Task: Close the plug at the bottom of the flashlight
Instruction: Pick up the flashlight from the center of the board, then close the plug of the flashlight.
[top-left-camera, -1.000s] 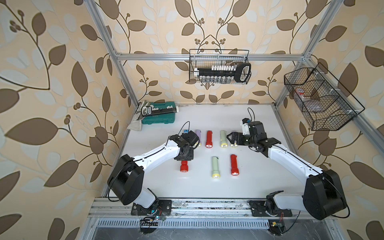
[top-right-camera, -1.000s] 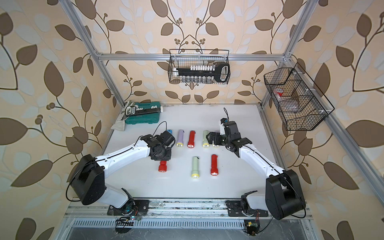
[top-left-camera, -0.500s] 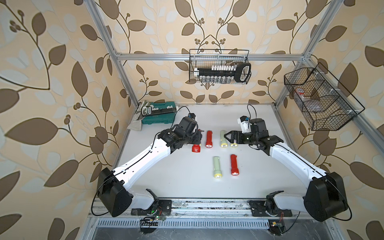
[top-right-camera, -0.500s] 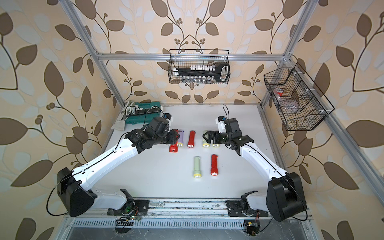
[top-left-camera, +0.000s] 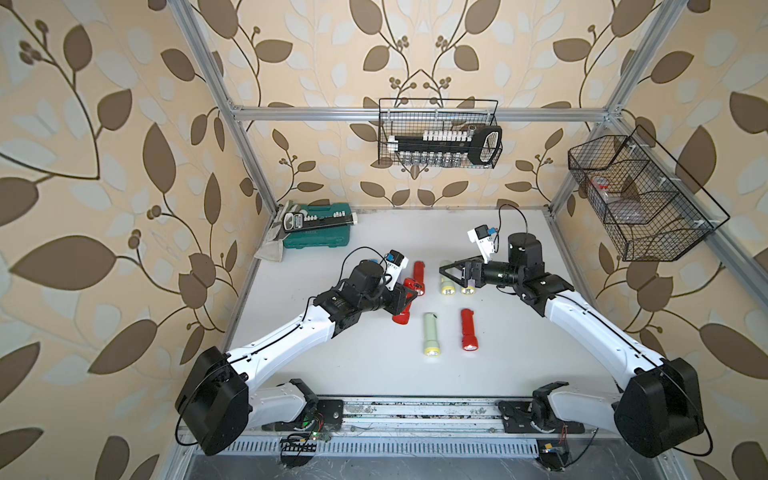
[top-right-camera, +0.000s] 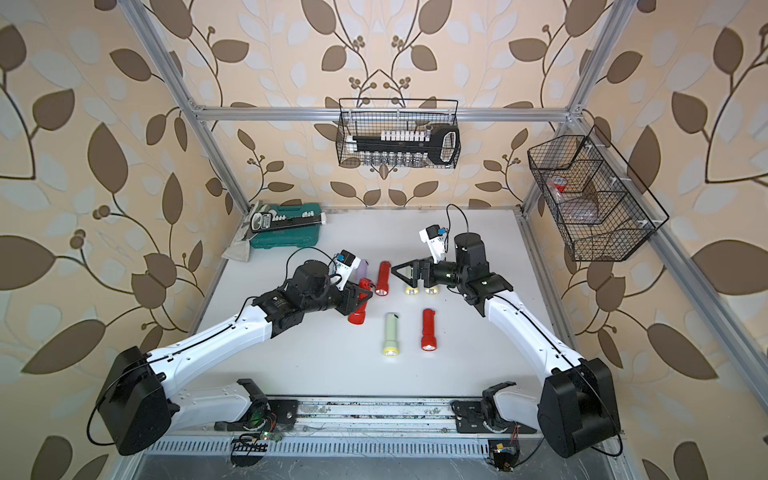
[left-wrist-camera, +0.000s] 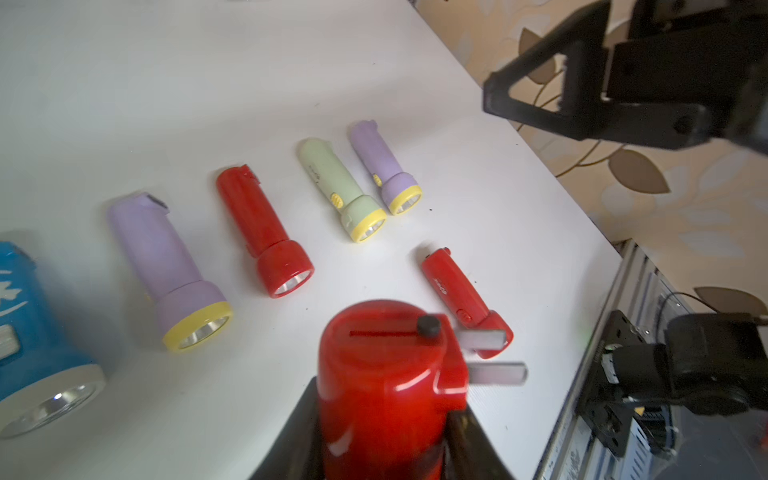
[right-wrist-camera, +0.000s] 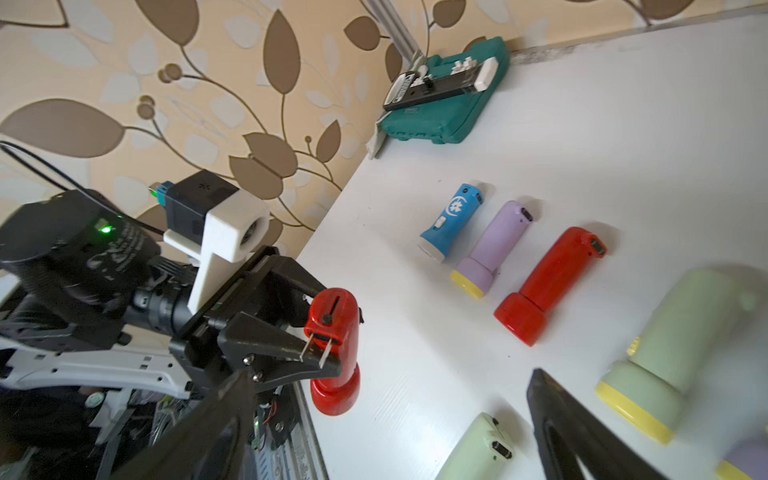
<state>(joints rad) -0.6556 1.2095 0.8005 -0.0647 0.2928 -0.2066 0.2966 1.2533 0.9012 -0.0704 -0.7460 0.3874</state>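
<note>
My left gripper (top-left-camera: 406, 297) is shut on a red flashlight (top-left-camera: 402, 308) and holds it tilted above the table. The flashlight's bottom end faces the right arm. Two metal plug prongs (left-wrist-camera: 485, 338) stick out sideways from that bottom end; the plug (right-wrist-camera: 316, 352) shows unfolded in the right wrist view too. The same flashlight (left-wrist-camera: 382, 382) fills the lower left wrist view, between the jaws. My right gripper (top-left-camera: 448, 270) hangs open and empty a short way right of the flashlight (top-right-camera: 358, 306), pointing at it. The right gripper's fingers (right-wrist-camera: 573, 432) frame the right wrist view.
Several flashlights lie on the white table (top-left-camera: 515, 357): a red one (top-left-camera: 419, 275), a pale green one (top-left-camera: 431, 335), another red one (top-left-camera: 468, 330), and a green one (top-left-camera: 446, 285) under the right gripper. A green tool case (top-left-camera: 318, 231) sits at the back left. Wire baskets (top-left-camera: 440, 141) hang on the walls.
The left arm has carried the red flashlight away from the front edge, towards the middle, and turned its plug end towards the right arm. The open right gripper has moved left towards it.
</note>
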